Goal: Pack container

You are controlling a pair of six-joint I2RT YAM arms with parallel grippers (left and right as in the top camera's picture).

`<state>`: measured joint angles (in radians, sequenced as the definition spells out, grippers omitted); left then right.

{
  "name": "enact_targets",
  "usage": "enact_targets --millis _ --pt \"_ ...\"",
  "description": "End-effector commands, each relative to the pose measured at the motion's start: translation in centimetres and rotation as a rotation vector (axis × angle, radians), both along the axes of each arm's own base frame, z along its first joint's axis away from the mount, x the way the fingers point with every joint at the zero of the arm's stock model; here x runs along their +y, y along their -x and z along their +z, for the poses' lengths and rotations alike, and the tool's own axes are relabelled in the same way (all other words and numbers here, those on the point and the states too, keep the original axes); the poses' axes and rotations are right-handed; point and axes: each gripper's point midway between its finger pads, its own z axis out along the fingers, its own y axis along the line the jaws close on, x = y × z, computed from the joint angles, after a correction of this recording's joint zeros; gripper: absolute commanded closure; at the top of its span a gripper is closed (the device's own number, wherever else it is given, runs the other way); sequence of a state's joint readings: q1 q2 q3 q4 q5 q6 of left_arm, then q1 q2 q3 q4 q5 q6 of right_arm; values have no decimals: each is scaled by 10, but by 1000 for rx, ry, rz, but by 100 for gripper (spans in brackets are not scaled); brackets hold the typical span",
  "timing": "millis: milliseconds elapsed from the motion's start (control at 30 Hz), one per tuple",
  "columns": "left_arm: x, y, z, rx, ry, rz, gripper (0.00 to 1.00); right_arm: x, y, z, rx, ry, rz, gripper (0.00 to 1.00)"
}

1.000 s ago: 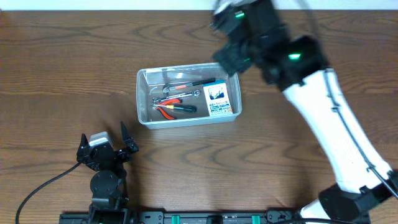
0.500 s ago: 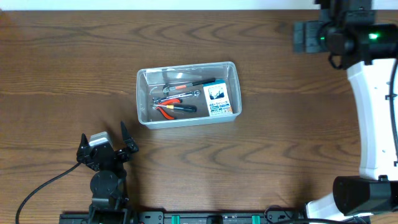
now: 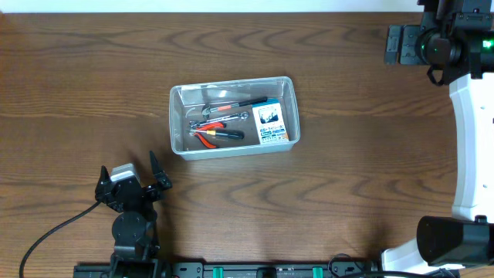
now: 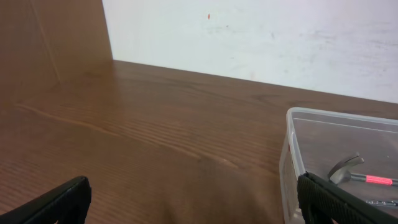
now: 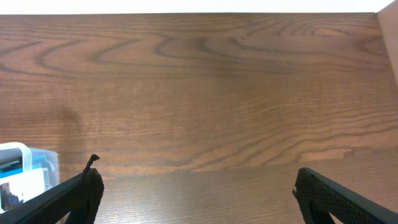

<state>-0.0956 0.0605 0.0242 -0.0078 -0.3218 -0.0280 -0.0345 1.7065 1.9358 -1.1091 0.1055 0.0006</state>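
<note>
Currently | clear rectangular plastic tub (image 3: 173, 120) sits centre frame on brown wooden table (image 3: 347, 193), holding red-handled pliers (image 3: 212, 137) and blue-and-white cardboard box (image 3: 274, 123); packing judged largely complete | left gripper (image 3: 130, 173) lower left, fingers spread, empty | right gripper (image 5: 198, 180) upper right, fingers spread, empty, well apart from tub, presumably leaving it unobstructed.

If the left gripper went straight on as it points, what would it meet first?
Probably not the container: the left gripper has its right finger pointing left of the near corner. Only table lies ahead.
</note>
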Motion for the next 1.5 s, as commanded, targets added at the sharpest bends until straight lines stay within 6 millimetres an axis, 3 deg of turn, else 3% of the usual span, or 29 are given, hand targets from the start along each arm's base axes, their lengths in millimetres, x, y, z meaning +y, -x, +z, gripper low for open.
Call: enact_targets --millis 0,700,933,1067,1200,1333,1467 --pt "3 2 -16 50 -9 16 2 -1 0 -1 0 -19 -16 1" --pt "3 2 -16 50 -9 16 2 -2 2 -1 5 -10 -22 1" --pt "3 2 -16 50 -9 16 2 0 42 23 -66 10 -27 1" --pt "3 2 -16 49 -9 16 2 13 72 27 -235 -22 20 1" --pt "3 2 -16 49 -9 16 2 27 119 1 -375 -60 76 1" --pt "3 2 -16 50 -9 16 2 36 172 -55 -408 -93 119 1" --pt "3 2 -16 49 -9 16 2 38 204 -106 -418 -96 126 1"
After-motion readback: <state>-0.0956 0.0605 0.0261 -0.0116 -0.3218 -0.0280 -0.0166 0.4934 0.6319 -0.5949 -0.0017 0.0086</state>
